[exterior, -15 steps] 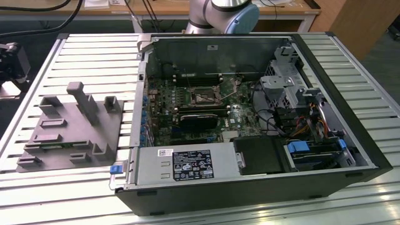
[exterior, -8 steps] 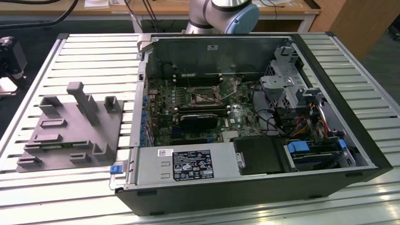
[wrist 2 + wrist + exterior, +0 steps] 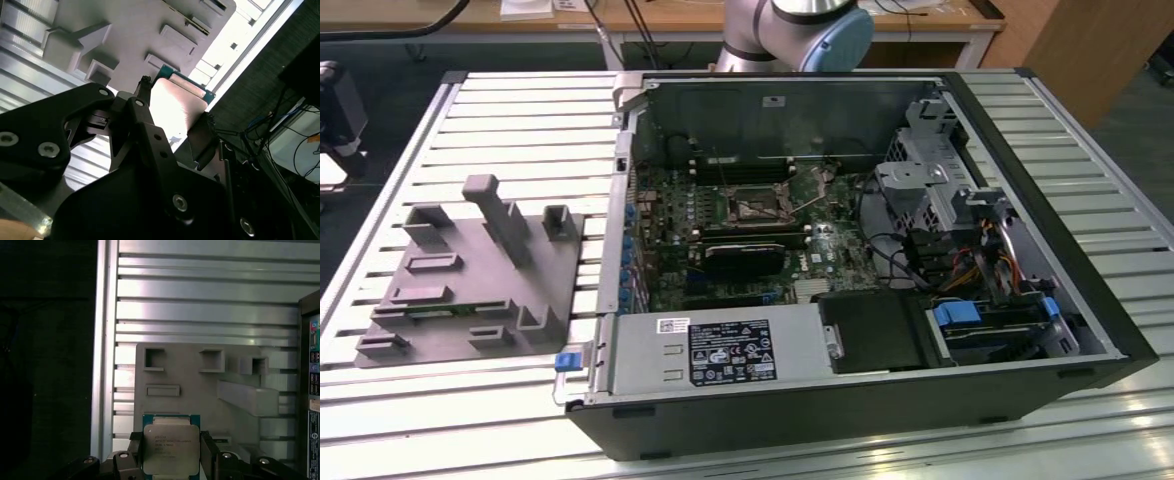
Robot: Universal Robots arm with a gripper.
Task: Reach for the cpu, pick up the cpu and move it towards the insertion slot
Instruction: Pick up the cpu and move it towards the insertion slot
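**Inspector A:** Claw [image 3: 171, 459] condition?

**Inspector B:** Pinching the cpu [image 3: 169, 445] by two opposite edges in the first wrist view, held clear above the grey fixture [image 3: 200, 385].

**Inspector A:** Step?

**Inspector B:** Judged: pick-up done, carry in hand. The insertion slot [image 3: 754, 207] lies inside the open case [image 3: 761, 415], to the exterior view's right of the fixture. The transfer calls for a level chip and clearance over the case wall.

Grey fixture [image 3: 454, 290] on slatted table [image 3: 520, 120] — open computer case [image 3: 854, 410] beside
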